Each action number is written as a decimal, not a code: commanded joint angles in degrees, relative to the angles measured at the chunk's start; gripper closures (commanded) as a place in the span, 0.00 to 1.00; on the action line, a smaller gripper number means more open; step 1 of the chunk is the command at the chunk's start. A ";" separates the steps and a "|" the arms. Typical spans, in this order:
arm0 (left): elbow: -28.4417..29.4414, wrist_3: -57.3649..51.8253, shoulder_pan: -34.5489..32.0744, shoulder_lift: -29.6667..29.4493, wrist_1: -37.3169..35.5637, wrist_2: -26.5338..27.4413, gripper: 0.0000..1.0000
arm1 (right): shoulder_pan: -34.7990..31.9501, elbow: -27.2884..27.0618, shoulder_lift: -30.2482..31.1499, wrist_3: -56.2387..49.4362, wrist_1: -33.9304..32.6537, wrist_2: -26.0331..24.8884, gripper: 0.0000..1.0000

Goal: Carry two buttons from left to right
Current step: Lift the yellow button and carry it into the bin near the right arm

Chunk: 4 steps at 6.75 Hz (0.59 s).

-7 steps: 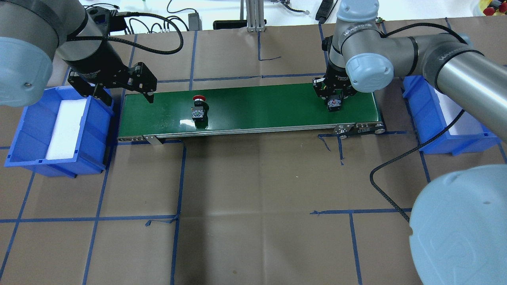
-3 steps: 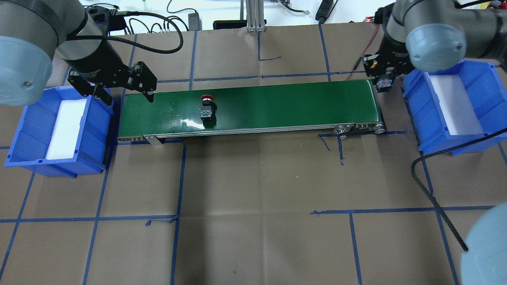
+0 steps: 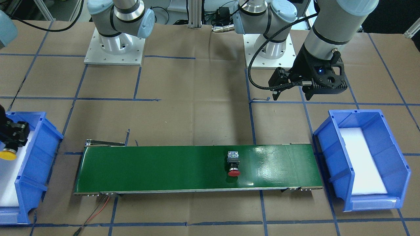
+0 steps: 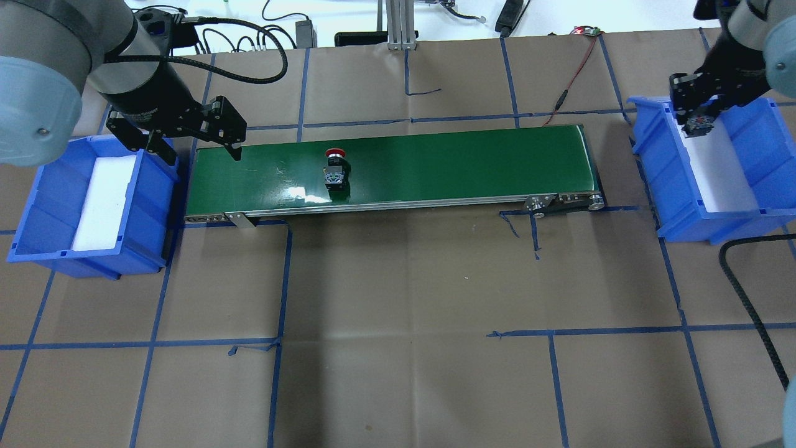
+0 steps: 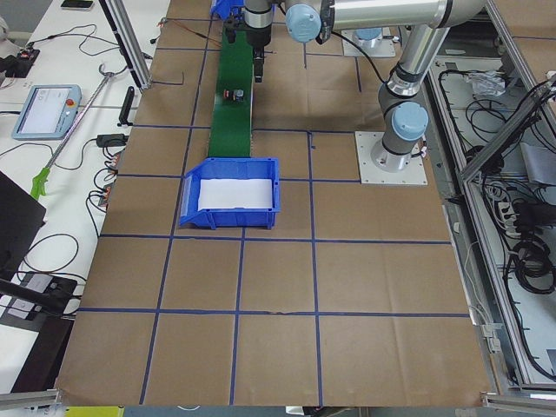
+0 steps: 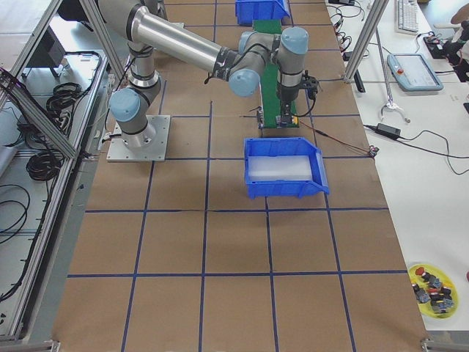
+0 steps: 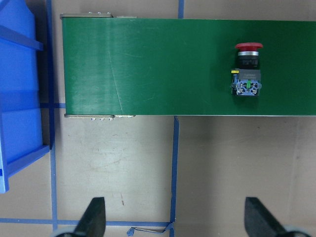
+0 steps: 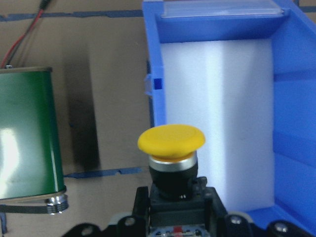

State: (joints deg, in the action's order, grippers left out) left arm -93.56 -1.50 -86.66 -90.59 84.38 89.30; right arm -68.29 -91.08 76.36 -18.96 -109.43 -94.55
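Clamping the yellow button (image 8: pixel 171 140) by its boxy black-grey body, with the right gripper (image 8: pixel 173 219) closed snugly on both sides and the glossy round mushroom cap jutting out past the fingertips. Hanging over the right blue bin (image 4: pixel 746 213), a rigid plastic tub with sloped walls, above the flat white foam liner (image 8: pixel 222 98) and close to the wall nearest the belt. Showing at the left edge of the front-facing view as a yellow disc under black gripper hardware; impossible to tell whether touching the foam.

Lying on its side on the smooth, shiny green conveyor belt (image 4: pixel 435 162), left of the belt's middle in the overhead view: the red button (image 4: pixel 336 171). Turned with its domed red cap toward the belt's far edge and its square grey terminal face, dotted with blue and green, toward the robot. Touched by neither gripper.

Spread wide and holding nothing: the left gripper (image 4: pixel 201 152), black angular fingers well apart, raised near the belt's left end and just beside the left blue bin (image 4: pixel 37 205), likewise lined with white foam. Well apart from the red button.

Underneath, matte brown paper tabletop (image 4: pixel 398 298) ruled into squares with blue tape.
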 commanded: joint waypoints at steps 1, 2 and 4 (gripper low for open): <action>-0.13 -0.08 0.00 -0.02 -0.01 0.00 0.00 | 7.00 -4.43 0.28 -7.64 -2.52 0.77 0.93; -0.13 -0.08 0.00 -0.02 -0.01 0.00 0.00 | 8.07 -7.94 0.11 -8.28 -8.02 0.68 0.93; -0.13 -0.17 0.00 -0.02 -0.01 0.09 0.00 | 11.15 -12.18 -0.85 -11.88 -10.27 2.16 0.93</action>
State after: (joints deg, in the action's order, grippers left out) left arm -93.69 -1.60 -86.66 -90.58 84.38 89.32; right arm -58.88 -100.81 76.00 -29.37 -118.27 -93.42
